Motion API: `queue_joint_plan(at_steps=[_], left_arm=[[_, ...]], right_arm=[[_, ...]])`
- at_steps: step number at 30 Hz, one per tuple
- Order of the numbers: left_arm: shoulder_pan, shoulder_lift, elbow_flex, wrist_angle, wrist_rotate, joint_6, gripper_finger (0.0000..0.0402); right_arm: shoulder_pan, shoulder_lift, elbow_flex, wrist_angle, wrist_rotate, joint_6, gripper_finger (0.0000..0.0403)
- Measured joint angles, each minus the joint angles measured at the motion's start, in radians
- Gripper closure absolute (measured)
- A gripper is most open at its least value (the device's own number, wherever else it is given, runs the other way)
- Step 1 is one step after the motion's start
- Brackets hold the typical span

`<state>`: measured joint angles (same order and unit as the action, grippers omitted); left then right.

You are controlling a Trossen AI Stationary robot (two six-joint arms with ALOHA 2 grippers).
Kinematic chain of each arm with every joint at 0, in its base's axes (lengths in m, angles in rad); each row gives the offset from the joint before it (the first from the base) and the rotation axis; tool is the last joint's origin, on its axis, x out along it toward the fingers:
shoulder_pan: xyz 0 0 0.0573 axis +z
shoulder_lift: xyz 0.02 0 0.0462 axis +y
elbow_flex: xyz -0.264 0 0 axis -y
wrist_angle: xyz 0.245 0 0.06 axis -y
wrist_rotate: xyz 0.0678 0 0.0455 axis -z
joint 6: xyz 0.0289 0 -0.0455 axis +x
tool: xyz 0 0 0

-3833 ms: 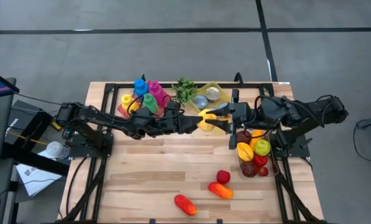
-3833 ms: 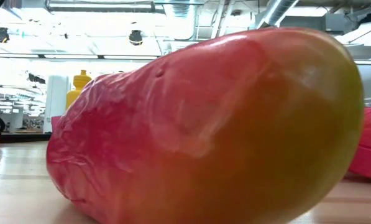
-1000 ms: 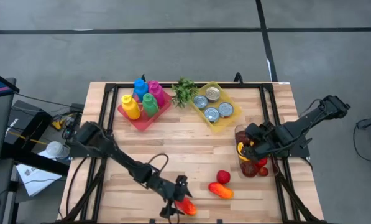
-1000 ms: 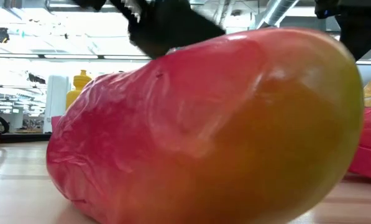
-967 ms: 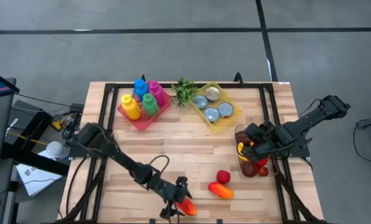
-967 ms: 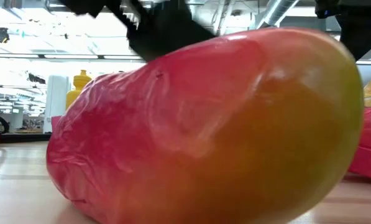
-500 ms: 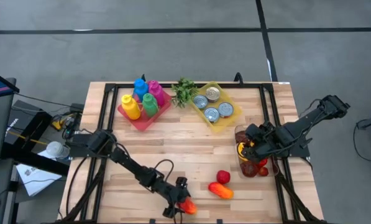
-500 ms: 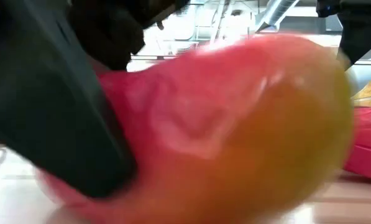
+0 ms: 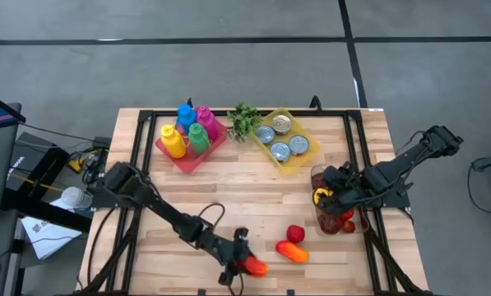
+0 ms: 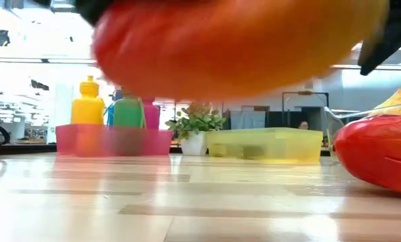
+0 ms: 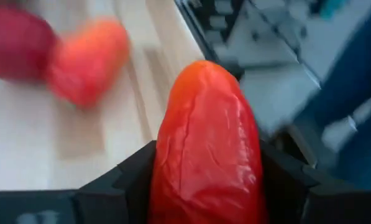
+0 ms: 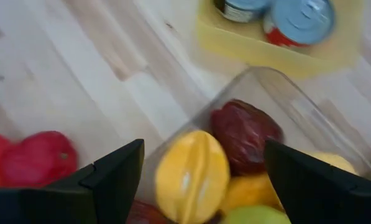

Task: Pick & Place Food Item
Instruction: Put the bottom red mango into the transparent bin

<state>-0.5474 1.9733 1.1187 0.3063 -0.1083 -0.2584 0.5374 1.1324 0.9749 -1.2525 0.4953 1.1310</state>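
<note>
Left claw [image 9: 243,265] grips the red-orange mango [image 9: 252,265], lifted clear of the desk [image 9: 253,197] at its near edge. Right claw [image 12: 201,171], fingers spread, hovers over the clear fruit bin [image 9: 317,174] at right.

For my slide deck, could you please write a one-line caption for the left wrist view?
Left gripper shut on a red-orange mango, with two more red fruits on the wooden table beyond.

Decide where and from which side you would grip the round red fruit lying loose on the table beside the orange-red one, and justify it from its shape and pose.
Grip the round red fruit across its middle, coming straight down from above. It is nearly spherical, so its widest girth gives the surest hold. The orange-red fruit lies close on the near side, so set the jaws left and right of it, where bare table shows.
</note>
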Motion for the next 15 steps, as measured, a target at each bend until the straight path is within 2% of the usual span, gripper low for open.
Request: queue_joint_plan(at_steps=[3, 8, 15], left_arm=[[0.017, -0.077, 0.000, -0.033, -0.112, -0.056, 0.0194], [0.061, -0.250, 0.000, -0.053, -0.308, -0.089, 0.0164], [0.125, -0.463, 0.000, -0.041, -0.372, -0.146, 0.0172]], right_arm=[[0.003, 0.000, 0.000, 0.073, 0.000, -0.038, 0.0081], [0.005, 0.000, 0.000, 0.279, 0.000, -0.127, 0.0081], [-0.012, -0.002, 0.072, 0.659, 0.001, -0.409, 0.0081]])
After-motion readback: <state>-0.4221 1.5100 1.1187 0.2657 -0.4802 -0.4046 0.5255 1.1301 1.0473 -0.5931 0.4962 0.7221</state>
